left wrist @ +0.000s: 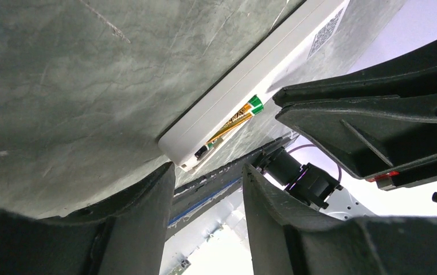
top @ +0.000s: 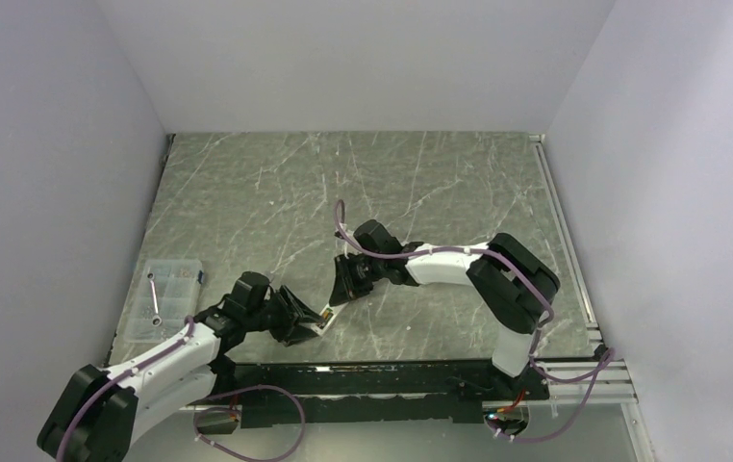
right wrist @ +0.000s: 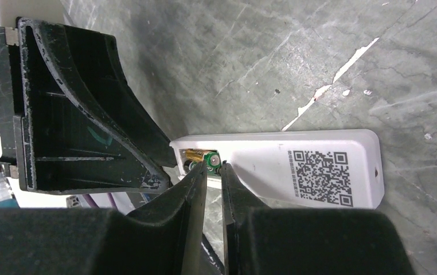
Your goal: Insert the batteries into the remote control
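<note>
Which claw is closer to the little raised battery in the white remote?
Right. The right claw is right at the green end of the gold-and-green cylindrical battery inside the white rectangular plastic remote. The left claw sits at that remote's end, slightly farther off.

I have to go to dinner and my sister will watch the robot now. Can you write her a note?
The left gripper has its fingers apart at the open end of the slim white plastic remote control.
The right gripper is nearly closed, tips at the green end of the small gold cylinder battery; grip unclear.
The remote lies label-up on the grey-green marbled table.
Done: two batteries in the compartment, one still raised.
Left: pressing the raised battery down into place.
</note>
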Motion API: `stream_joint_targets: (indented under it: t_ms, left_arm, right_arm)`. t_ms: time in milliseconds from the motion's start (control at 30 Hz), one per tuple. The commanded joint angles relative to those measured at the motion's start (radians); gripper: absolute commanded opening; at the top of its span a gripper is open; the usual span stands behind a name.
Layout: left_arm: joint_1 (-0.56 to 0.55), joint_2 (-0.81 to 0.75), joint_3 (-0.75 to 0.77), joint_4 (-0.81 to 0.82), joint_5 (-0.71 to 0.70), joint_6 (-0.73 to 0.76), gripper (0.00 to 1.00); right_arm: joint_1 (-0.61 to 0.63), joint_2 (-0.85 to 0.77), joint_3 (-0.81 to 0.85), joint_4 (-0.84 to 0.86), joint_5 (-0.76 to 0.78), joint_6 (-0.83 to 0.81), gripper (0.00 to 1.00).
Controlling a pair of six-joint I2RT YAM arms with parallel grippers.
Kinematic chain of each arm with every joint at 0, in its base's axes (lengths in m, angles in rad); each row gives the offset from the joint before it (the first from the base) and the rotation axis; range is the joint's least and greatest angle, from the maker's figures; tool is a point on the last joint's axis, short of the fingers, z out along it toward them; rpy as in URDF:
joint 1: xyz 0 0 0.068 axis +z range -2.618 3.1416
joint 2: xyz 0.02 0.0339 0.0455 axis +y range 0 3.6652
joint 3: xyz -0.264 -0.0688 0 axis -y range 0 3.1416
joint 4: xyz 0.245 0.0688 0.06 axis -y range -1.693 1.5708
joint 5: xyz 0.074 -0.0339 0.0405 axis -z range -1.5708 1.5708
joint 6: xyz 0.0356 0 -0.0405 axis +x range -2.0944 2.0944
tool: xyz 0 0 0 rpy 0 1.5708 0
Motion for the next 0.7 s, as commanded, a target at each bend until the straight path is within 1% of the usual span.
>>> stream_joint_targets:
  t_ms: [0, 333, 667]
  left_arm:
    - [0.0, 0.005, -0.002, 0.039, 0.002, 0.0, 0.52]
    - [0.0, -0.017, -0.005, 0.005, -0.01, 0.001, 0.52]
    - [0.0, -0.011, -0.008, 0.012, -0.011, 0.002, 0.52]
  right_arm:
    - [-0.005, 0.014, 0.04, 0.041, -0.02, -0.002, 0.18]
    - [-0.005, 0.035, 0.052, 0.051, -0.039, 0.001, 0.18]
    - [-0.003, 0.04, 0.055, 0.039, -0.039, -0.003, 0.17]
